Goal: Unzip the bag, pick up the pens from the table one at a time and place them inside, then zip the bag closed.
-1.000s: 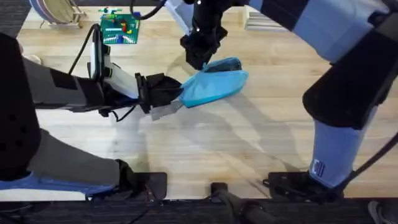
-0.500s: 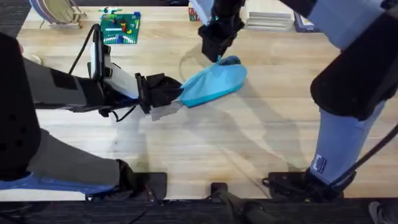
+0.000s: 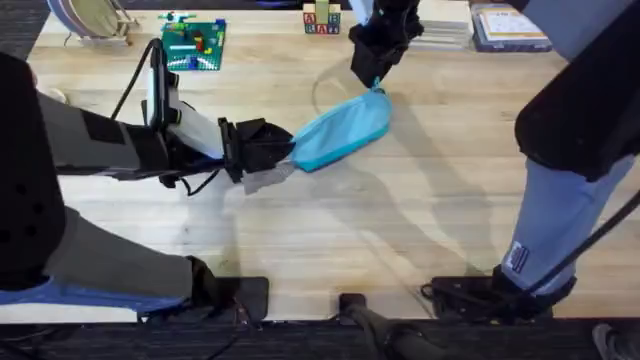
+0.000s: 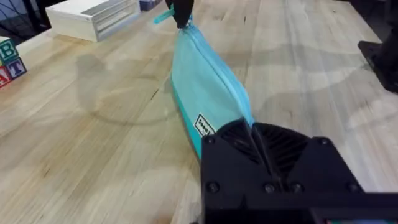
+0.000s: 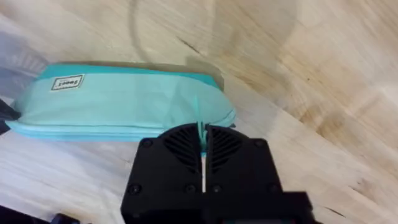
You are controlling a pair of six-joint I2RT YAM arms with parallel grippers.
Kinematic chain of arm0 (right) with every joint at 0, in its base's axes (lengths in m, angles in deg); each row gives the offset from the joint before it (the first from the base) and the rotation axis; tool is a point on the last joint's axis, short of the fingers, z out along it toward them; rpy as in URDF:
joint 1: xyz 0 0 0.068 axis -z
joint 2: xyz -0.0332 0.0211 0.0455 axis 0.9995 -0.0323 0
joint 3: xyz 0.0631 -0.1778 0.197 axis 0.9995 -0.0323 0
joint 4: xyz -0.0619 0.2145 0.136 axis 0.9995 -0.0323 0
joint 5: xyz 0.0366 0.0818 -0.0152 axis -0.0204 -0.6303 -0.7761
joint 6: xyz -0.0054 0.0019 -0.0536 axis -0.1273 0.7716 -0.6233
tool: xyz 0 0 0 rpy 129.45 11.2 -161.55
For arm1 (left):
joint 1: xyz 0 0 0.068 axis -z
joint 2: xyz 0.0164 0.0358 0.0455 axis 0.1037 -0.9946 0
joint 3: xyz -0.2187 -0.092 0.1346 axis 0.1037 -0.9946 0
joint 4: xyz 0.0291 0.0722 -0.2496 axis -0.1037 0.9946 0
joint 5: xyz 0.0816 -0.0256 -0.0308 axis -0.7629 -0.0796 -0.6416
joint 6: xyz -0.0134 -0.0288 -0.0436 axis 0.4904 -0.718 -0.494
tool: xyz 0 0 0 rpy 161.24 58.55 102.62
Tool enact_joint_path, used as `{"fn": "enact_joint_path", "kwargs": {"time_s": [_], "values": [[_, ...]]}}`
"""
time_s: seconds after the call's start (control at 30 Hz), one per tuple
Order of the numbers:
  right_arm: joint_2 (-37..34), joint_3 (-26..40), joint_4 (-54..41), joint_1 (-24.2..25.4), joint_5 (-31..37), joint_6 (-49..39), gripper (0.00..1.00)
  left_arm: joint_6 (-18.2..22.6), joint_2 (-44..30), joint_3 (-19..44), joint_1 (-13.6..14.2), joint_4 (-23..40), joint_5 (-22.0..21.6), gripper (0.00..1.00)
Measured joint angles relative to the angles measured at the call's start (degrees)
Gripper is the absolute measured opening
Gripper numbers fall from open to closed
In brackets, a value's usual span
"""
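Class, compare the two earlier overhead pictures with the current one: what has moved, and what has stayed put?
The right gripper, shut on the zipper pull, travelled along the bag to its far end, and the bag stretched flatter. The left gripper stayed clamped on the bag's near end.

The bag (image 3: 342, 132) is held slantwise above the bench (image 3: 400, 230), mid-way across. My left pincer (image 3: 285, 152) clamps its near-left end; my right pincer (image 3: 377, 80) pinches the zipper pull at its far-right end. Behind, along the far edge, sit lettered blocks (image 3: 320, 18) and, further left, a brick baseplate (image 3: 193, 45).
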Motion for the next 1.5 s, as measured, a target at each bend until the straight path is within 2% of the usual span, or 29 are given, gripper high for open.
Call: {"fn": "enact_joint_path", "kwargs": {"time_s": [0.47, 0.87, 1.13, 1.43, 1.5], "values": [[0.0, -0.3, 0.5, 4.2, -1.6, 0.1, 0.033, 0.0, 0.0, 0.0, 0.3, 0.0, -0.1, 0.042], [0.0, -8.5, 10.9, 9.1, -3.1, 0.0, 0.032, 0.0, 0.0, 0.0, 0.4, 0.3, -0.2, 0.041], [-0.1, -9.9, 13.4, 11.9, -6.5, 0.1, 0.033, 0.0, 0.0, 0.0, 0.7, 0.2, -0.2, 0.041], [-5.7, -9.9, 14.0, 14.2, -7.8, 0.2, 0.032, 0.0, 0.0, 0.0, 0.7, 0.3, -0.2, 0.042], [-6.6, -9.9, 15.9, 15.0, -4.8, -0.1, 0.032, 0.0, 0.0, 0.0, 0.6, 0.6, -0.2, 0.042]]}}
